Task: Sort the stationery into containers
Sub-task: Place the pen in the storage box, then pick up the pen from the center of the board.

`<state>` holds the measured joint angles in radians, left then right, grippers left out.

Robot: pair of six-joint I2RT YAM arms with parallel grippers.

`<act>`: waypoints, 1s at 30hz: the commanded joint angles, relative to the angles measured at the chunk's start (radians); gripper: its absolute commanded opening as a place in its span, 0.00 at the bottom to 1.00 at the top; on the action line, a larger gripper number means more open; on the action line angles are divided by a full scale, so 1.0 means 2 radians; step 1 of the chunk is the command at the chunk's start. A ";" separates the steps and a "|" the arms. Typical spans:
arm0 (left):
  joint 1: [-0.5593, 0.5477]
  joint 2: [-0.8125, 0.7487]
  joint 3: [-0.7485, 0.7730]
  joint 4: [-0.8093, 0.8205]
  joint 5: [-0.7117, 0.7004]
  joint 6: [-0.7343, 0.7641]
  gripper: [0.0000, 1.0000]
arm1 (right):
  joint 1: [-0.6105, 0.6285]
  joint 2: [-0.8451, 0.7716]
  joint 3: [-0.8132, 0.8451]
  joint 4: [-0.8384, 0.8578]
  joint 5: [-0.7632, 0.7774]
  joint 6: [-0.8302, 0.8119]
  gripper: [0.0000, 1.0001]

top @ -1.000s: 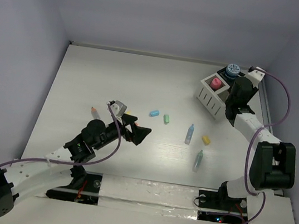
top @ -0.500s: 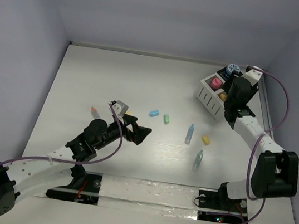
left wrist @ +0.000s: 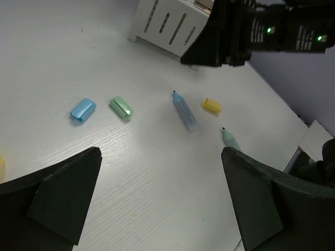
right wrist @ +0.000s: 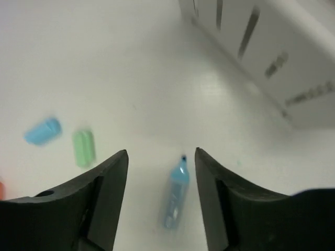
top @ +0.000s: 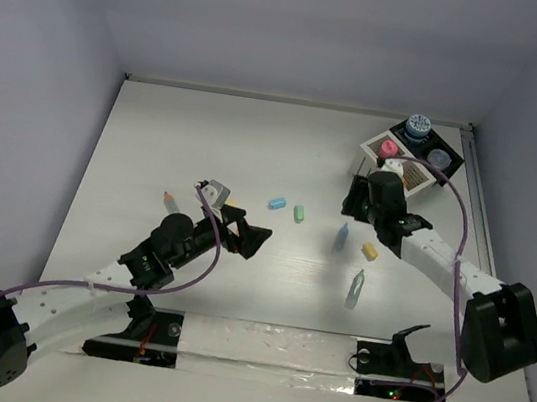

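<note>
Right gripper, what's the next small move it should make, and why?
Probably a short, straight descent onto the blue marker. In the right wrist view the right gripper is open and empty. The marker lies centred in its opening and runs lengthwise, so lowering should let the gripper close across the marker's width.

white table (top: pixel 157 134) has a blue cap (top: pixel 276 203), green cap (top: pixel 299 213), blue marker (top: pixel 342 239), yellow cap (top: pixel 370 251), pale green marker (top: pixel 355 289) and the slatted box (left wrist: pixel 162 21) sitting on it.
</note>
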<state>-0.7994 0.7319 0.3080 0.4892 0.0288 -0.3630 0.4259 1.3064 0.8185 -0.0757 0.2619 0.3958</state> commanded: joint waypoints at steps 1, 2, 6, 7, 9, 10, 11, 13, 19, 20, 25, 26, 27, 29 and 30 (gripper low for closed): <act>-0.003 0.003 0.007 0.026 -0.004 0.004 0.99 | -0.002 0.016 -0.022 -0.067 -0.055 0.030 0.65; -0.003 0.004 0.008 0.027 -0.004 0.005 0.99 | -0.002 0.019 -0.024 -0.069 -0.060 0.031 0.66; -0.003 0.010 0.009 0.028 -0.002 0.005 0.99 | 0.003 0.043 -0.025 -0.074 -0.076 0.035 0.73; -0.003 0.011 0.009 0.028 -0.002 0.005 0.99 | 0.003 0.055 -0.024 -0.076 -0.076 0.035 0.73; -0.003 0.012 0.009 0.029 -0.002 0.004 0.99 | 0.008 0.066 -0.025 -0.073 -0.079 0.034 0.73; -0.003 0.013 0.009 0.029 -0.003 0.005 0.99 | 0.008 0.072 -0.026 -0.072 -0.082 0.034 0.73; -0.003 0.016 0.009 0.029 -0.003 0.005 0.99 | 0.008 0.081 -0.026 -0.070 -0.086 0.034 0.73; -0.003 0.022 0.010 0.030 -0.002 0.004 0.99 | 0.013 0.092 -0.024 -0.065 -0.083 0.035 0.73; -0.003 0.065 0.021 0.037 0.028 0.000 0.99 | 0.028 0.128 -0.002 -0.077 -0.059 0.033 0.65; -0.003 0.072 0.025 0.039 0.033 0.000 0.99 | 0.028 0.131 0.000 -0.077 -0.057 0.034 0.61; -0.008 0.122 0.035 0.052 0.058 0.000 0.99 | 0.028 0.139 0.006 -0.079 -0.044 0.036 0.36; -0.014 0.128 0.038 0.054 0.059 -0.001 0.99 | 0.028 0.139 0.006 -0.079 -0.042 0.035 0.32; -0.014 0.133 0.040 0.059 0.060 -0.002 0.99 | 0.028 0.139 0.008 -0.079 -0.040 0.035 0.24; -0.018 0.150 0.045 0.063 0.062 -0.008 0.99 | 0.032 0.135 0.010 -0.078 -0.043 0.028 0.19; -0.024 0.157 0.051 0.069 0.062 -0.020 0.99 | 0.032 0.131 0.010 -0.070 -0.043 0.024 0.16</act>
<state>-0.8291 1.0237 0.3489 0.5385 0.1223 -0.3721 0.4740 1.5669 0.8085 -0.2188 0.1654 0.4564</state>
